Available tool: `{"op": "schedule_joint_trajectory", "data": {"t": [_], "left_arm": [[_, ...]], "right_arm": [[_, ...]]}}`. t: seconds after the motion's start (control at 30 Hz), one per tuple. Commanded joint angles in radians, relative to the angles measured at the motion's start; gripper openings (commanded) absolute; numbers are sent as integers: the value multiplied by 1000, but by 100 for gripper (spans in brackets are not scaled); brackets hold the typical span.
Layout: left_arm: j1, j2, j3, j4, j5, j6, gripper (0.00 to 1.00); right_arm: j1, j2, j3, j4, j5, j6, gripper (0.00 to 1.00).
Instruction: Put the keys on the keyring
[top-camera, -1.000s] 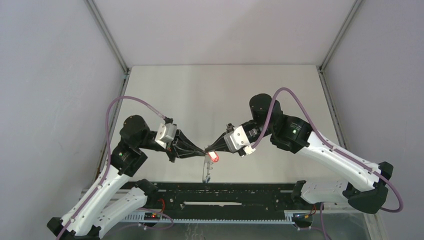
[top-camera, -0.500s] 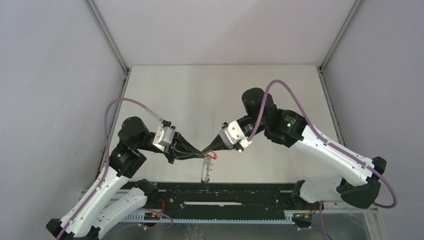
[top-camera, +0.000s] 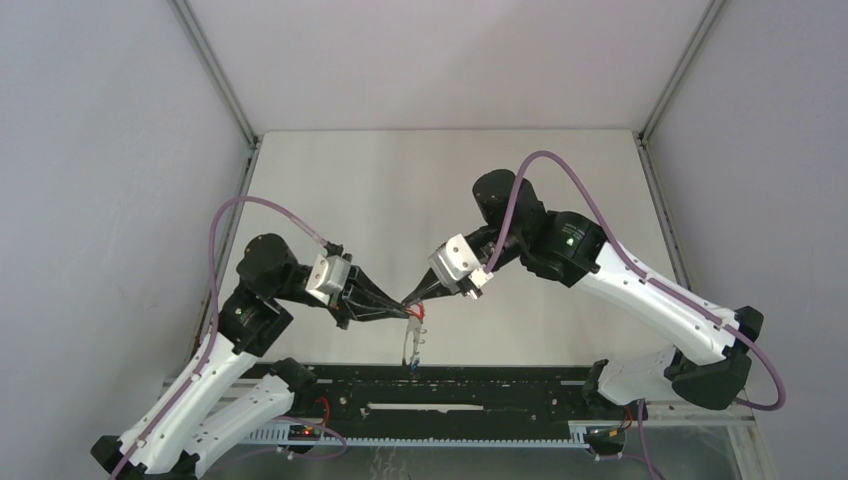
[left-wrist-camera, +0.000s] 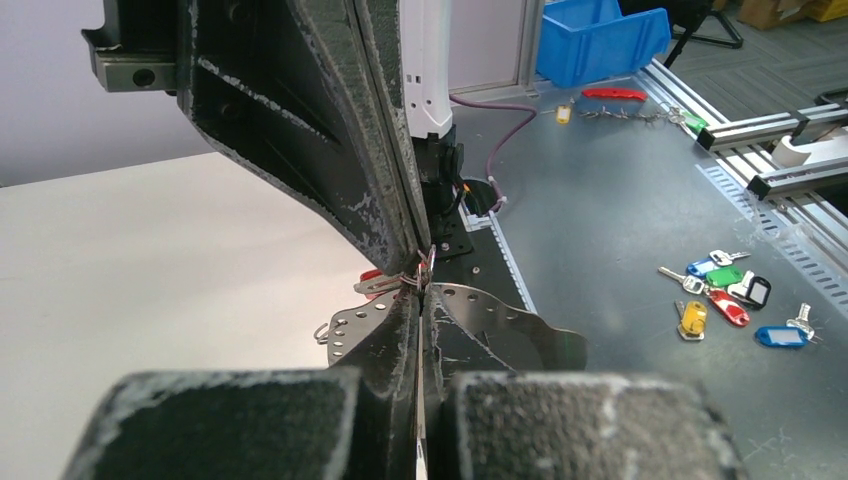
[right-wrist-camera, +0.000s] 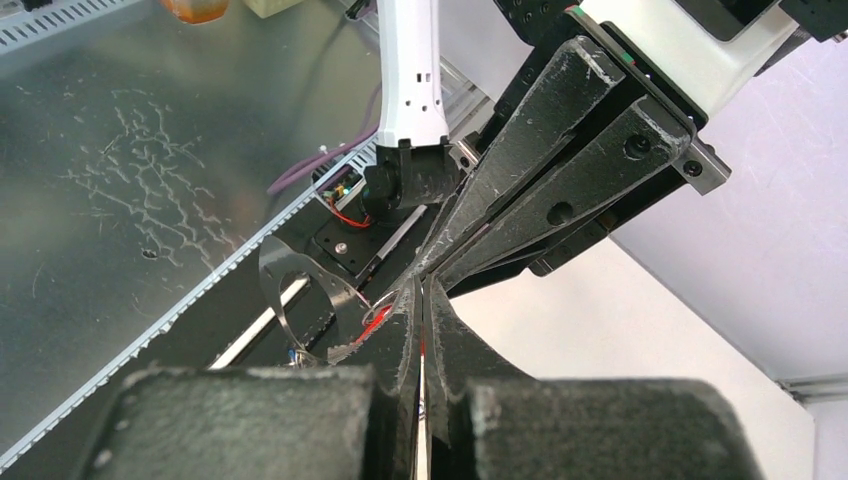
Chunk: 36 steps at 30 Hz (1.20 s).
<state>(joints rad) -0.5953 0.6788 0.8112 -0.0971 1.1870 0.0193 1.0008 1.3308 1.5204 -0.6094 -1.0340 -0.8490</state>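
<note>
Two arms rise from the black rail (top-camera: 460, 392) at the near edge and lean inward until their tips meet, high over the near middle of the table (top-camera: 420, 190).

Nearest the rail hangs the keyring (left-wrist-camera: 480, 312). From above it is seen edge-on, a thin grey strip dropping from the meeting point towards the rail. In the left wrist view it fans out on both sides of the pinch as a flat band with small holes along its rim.

The left gripper (top-camera: 403, 303) reaches in from the left. Its fingers are pressed flat together with no gap, and they clamp the ring's upper rim.

Just beside that pinch sits the red key (top-camera: 419, 312), head outward, shank running in to the tips. The right gripper (top-camera: 411, 297) comes in from the right and slightly farther back, jaws likewise squeezed tight, and nips that key. Its tip touches, or all but touches, the left one. Whether the shank has passed through the ring cannot be told, since the fingers cover the spot.

Behind the claws the pale table runs bare to the grey walls (top-camera: 100, 200).

Past the table's side, the left wrist view shows a metal floor (left-wrist-camera: 620, 230) with a cluster of tagged keys (left-wrist-camera: 722, 295) and, farther off, a blue bin (left-wrist-camera: 600, 40).
</note>
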Motion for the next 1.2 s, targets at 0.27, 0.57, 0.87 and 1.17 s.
{"op": "schedule_joint_trajectory", "data": {"t": [0.27,0.57,0.87,1.17], "left_arm": [[-18,-15,80,54,-98,47,0],[-18,-53,10,174,-154,-6,0],[-18,-76,-31,227,-145,-12,0],[-19,-80,-42,254,-144,-5,0]], "right_arm": [[7,65,80,-4,85,117,22],[8,61,140,-58,159,252,32],[-31,128,258,-108,78,414,36],[-38,236,399,-206,52,507,35]]}}
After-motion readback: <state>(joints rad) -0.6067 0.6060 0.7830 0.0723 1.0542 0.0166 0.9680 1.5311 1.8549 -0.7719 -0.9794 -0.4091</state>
